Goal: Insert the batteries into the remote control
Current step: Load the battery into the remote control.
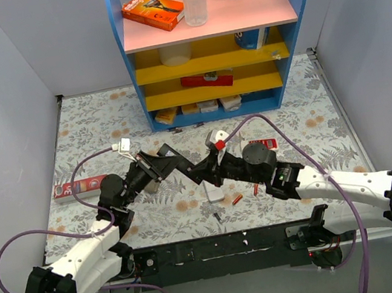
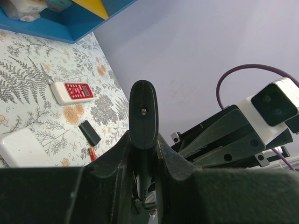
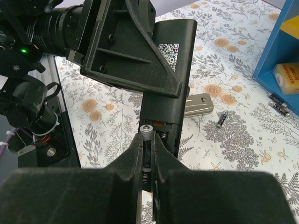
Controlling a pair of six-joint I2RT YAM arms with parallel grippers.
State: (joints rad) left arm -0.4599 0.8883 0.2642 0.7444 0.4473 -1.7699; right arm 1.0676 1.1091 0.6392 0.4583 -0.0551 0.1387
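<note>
Top view: the left end effector and right end effector meet tip to tip above the bench, with loose batteries lying just in front of the right one. Left wrist: its fingers are clamped on the black remote. Right wrist: its fingers pinch a battery at the remote's open compartment, directly ahead.

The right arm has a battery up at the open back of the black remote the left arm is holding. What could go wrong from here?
The battery sits deep in the right end effector, only its tip showing, so the end effector may hit the remote before the battery seats. The remote hangs in the air, clamped only by the left end effector, so pushing against the spring could tilt it or make it slip.
</note>
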